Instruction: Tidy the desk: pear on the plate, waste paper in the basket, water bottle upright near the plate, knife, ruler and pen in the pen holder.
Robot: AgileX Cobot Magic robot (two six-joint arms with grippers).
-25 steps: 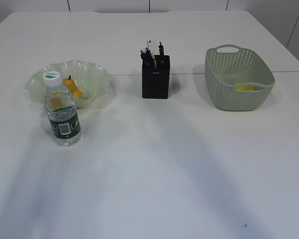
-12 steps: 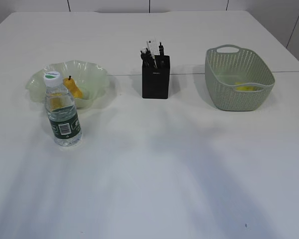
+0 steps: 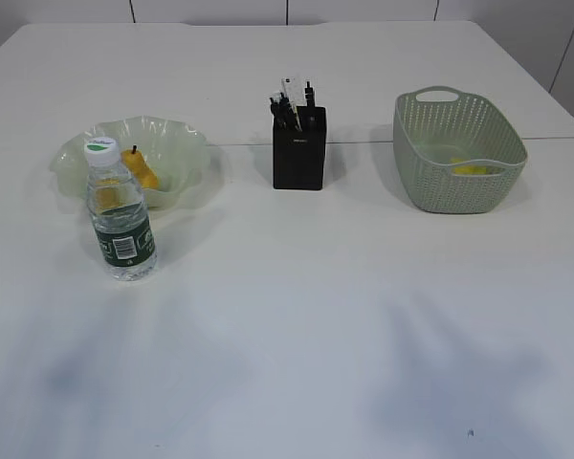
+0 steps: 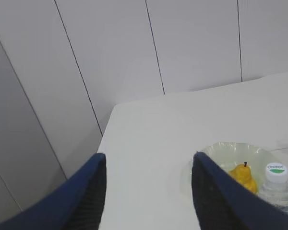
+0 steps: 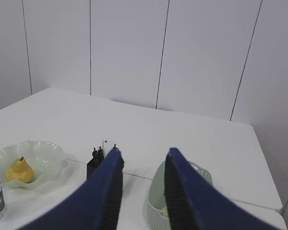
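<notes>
On the white desk (image 3: 297,306) the yellow pear (image 3: 142,172) lies in the pale green ruffled plate (image 3: 177,139). The water bottle (image 3: 119,214) stands upright just in front of the plate. The black pen holder (image 3: 298,148) holds the clear ruler (image 3: 291,89) and dark pen-like items; the knife cannot be told apart. Yellow waste paper (image 3: 473,168) lies in the sage basket (image 3: 456,186). Neither gripper shows in the exterior view. My left gripper (image 4: 149,165) is open and empty, high above the desk left of the plate (image 4: 216,152). My right gripper (image 5: 143,158) is open and empty, high above the desk.
A seam (image 3: 364,143) runs across the desk behind the pen holder. White wall panels (image 5: 134,48) stand beyond the far edge. The desk's left edge (image 4: 105,129) shows in the left wrist view. Faint arm shadows lie on the near desk.
The arm shadows on the near desk have drawn back toward the front edge. The objects have not moved.
</notes>
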